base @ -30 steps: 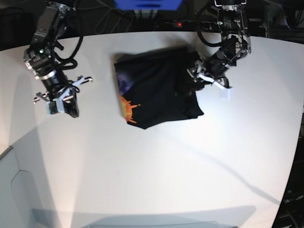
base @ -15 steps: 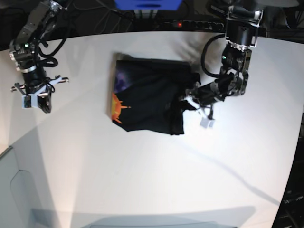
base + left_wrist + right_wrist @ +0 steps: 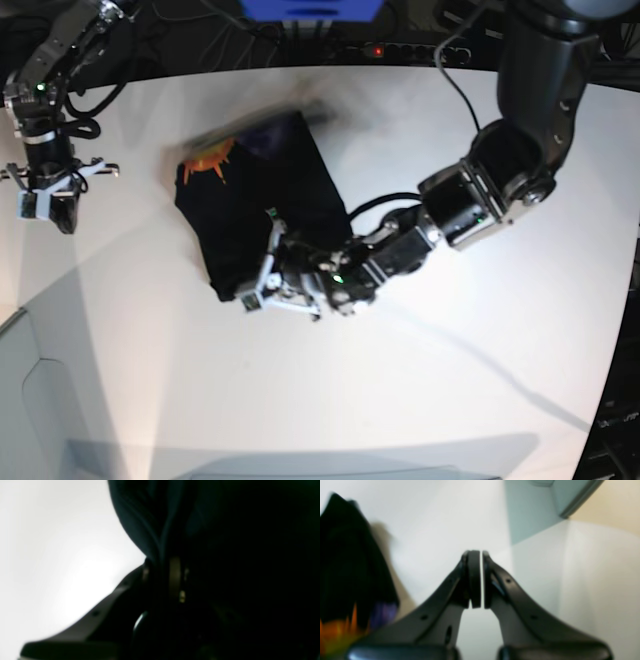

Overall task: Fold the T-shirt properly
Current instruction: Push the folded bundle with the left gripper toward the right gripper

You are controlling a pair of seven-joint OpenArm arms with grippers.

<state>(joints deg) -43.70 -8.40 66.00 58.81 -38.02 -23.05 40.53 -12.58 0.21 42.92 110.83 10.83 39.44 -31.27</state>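
1. The T-shirt (image 3: pixel 255 205) was seen bunched on the table (image 3: pixel 450 390), pinched by the left gripper (image 3: pixel 272 280).
2. The right gripper (image 3: pixel 477 580) was held pressed together, empty.
3. Layers could be dragged askew by uneven pulling.

L gripper (image 3: pixel 268 285) clamped, R gripper (image 3: pixel 481 580) closed

T-shirt (image 3: pixel 255 205) far edge smeared by blur, black cloth filling left wrist view, left gripper (image 3: pixel 268 282) fingertips buried in fabric
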